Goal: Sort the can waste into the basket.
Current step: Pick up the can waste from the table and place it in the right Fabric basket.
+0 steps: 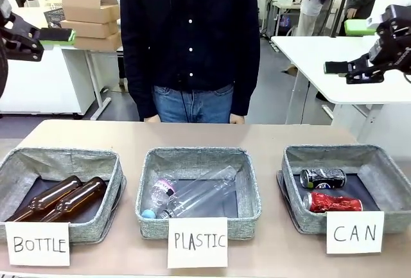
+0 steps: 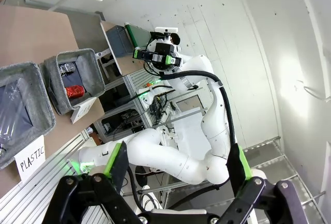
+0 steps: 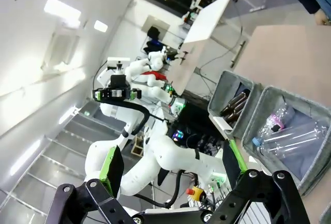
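Observation:
The two cans lie inside the grey CAN basket [image 1: 334,151] at the right. The black-and-grey can [image 1: 323,177] is behind and the red can [image 1: 332,201] in front, both on their sides. My left gripper [image 1: 61,39] hangs high at the far left, open and holding nothing. My right gripper [image 1: 337,48] is raised at the far right, also open and holding nothing. The left wrist view looks past its own spread fingers [image 2: 116,164] to the CAN basket [image 2: 95,71] with the red can [image 2: 75,90] in it. The right gripper [image 3: 170,167] has air between its fingers.
A PLASTIC basket [image 1: 196,156] with clear bottles sits in the middle. A BOTTLE basket [image 1: 64,157] with two brown bottles is at the left. A person in a dark shirt [image 1: 189,40] stands at the table's far edge, hands down by it.

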